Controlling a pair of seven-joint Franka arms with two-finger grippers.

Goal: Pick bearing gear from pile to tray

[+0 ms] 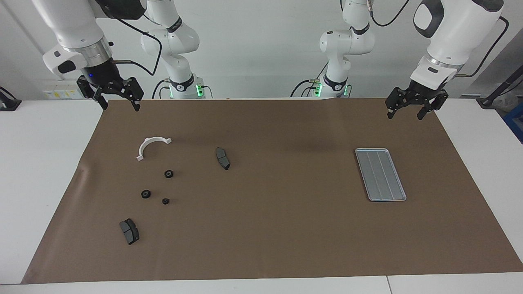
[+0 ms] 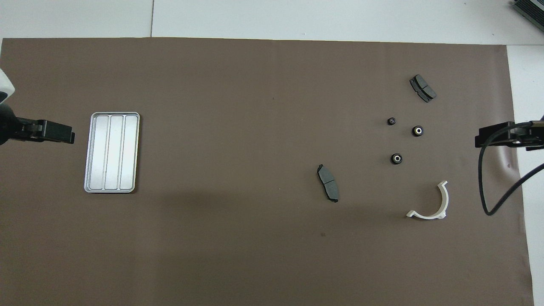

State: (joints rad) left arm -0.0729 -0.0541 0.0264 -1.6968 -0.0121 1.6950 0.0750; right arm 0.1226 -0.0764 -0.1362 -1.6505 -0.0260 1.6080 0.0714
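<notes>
**On the brown mat: three small gears lie loose, tray bare, both arms raised**

On the brown mat (image 1: 261,228) seen from across the table, three tiny black round gears lie flat toward the right arm's end: one (image 1: 168,174) nearest the robots, one (image 1: 146,194) beside and a little farther out, and the smallest (image 1: 165,201) farther still. All three are apart from one another. A white half-ring (image 1: 152,146) lies nearer the robots than they do; one dark grey brake pad (image 1: 222,158) sits toward the middle of the mat and another brake pad (image 1: 129,231) lies farthest from the robots. The silver tray (image 1: 402,196), grooved lengthwise with a low rim, rests well apart at the left arm's end with nothing in it. The right gripper (image 1: 118,104) hangs released, grasping nothing, over the mat's edge at the gears' end; the left gripper (image 1: 406,111) hangs over the mat's edge at the tray's end, fingers spread and bare. From here the gears are only dark dots; no teeth or bore can be made out.

From overhead, two gears (image 2: 396,159) (image 2: 418,131) show a pale centre inside a black ring, while the smallest (image 2: 391,121) shows a fainter one. The tray (image 2: 94,187) gleams, its three channels plain. Each gripper is cut off by the frame edge: only a dark tip of the left gripper (image 2: 63,135) and the right gripper (image 2: 495,137) shows, and a black cable (image 2: 482,178) loops below the latter.
</notes>
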